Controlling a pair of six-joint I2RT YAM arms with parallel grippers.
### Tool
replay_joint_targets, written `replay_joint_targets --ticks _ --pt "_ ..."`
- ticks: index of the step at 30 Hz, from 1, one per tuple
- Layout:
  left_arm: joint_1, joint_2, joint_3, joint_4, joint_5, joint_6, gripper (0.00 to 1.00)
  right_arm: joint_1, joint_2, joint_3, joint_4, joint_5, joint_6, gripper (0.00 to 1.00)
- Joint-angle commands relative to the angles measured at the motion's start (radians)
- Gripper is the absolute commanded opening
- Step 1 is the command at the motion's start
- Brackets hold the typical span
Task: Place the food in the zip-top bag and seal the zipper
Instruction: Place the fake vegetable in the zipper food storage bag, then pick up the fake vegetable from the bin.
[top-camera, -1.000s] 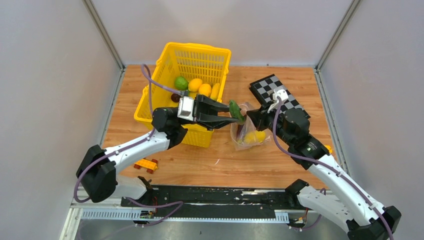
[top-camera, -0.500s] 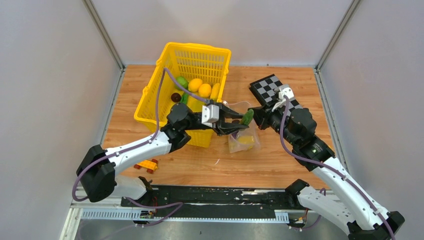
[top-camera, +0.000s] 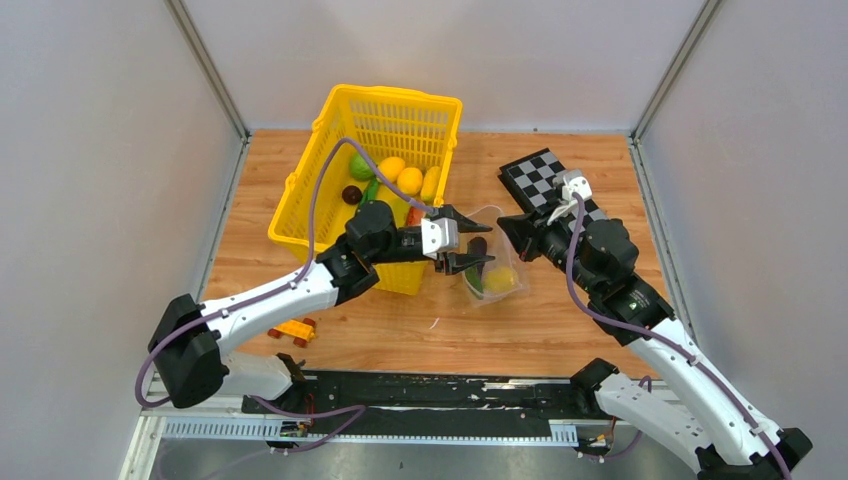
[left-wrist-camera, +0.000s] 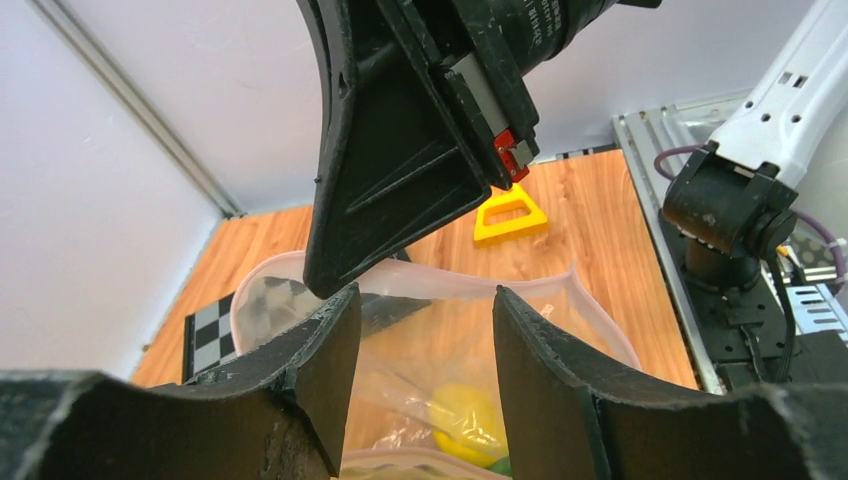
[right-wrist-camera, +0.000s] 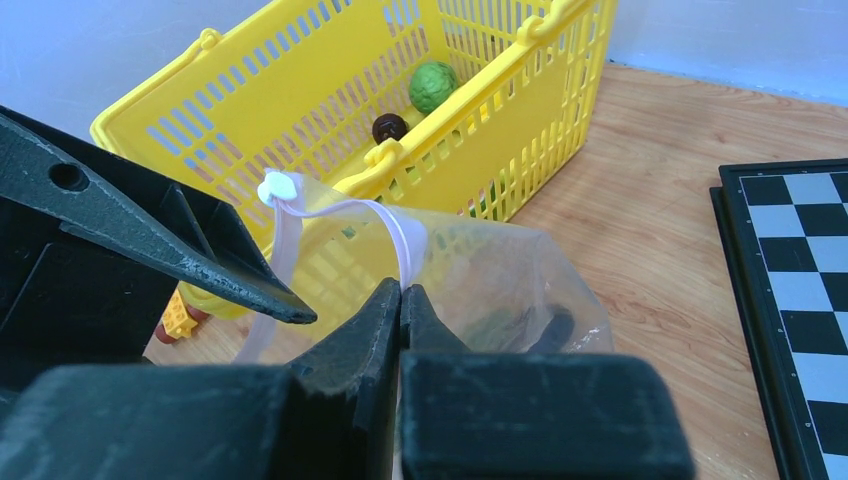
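Observation:
The clear zip-top bag (top-camera: 492, 268) hangs open above the table beside the basket. A yellow lemon (top-camera: 501, 279), a green pod (top-camera: 473, 283) and a dark piece lie inside it. My right gripper (top-camera: 507, 229) is shut on the bag's rim, pinching the pale pink zipper (right-wrist-camera: 396, 222) between its fingertips (right-wrist-camera: 402, 292). My left gripper (top-camera: 468, 247) is open and empty just over the bag's mouth. In the left wrist view its jaws (left-wrist-camera: 425, 300) frame the pink rim (left-wrist-camera: 470, 281) and the lemon (left-wrist-camera: 465, 418) below.
The yellow lattice basket (top-camera: 345, 130) behind the left gripper holds a green ball (top-camera: 362, 165), yellow fruits (top-camera: 392, 168) and a dark ball (top-camera: 351, 194). A chequerboard (top-camera: 540, 172) lies far right. An orange toy car (top-camera: 290, 330) sits near the front left.
My left gripper carried the green pod rightward from the basket to the bag's mouth and let it go. The pod now lies inside the bag. The right gripper kept hold of the rim.

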Motion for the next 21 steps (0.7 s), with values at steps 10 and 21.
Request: replay_joint_targets --ticks 10,21 --pt "-0.018 -0.091 0.159 -0.314 -0.119 0.087 0.64 -0.002 -0.015 0.045 0.016 0.008 0.009 0.0" --pt "-0.016 -0.152 0.22 -0.461 -0.495 -0.042 0.95 -0.003 -0.027 0.028 0.012 0.033 -0.004 0.0"
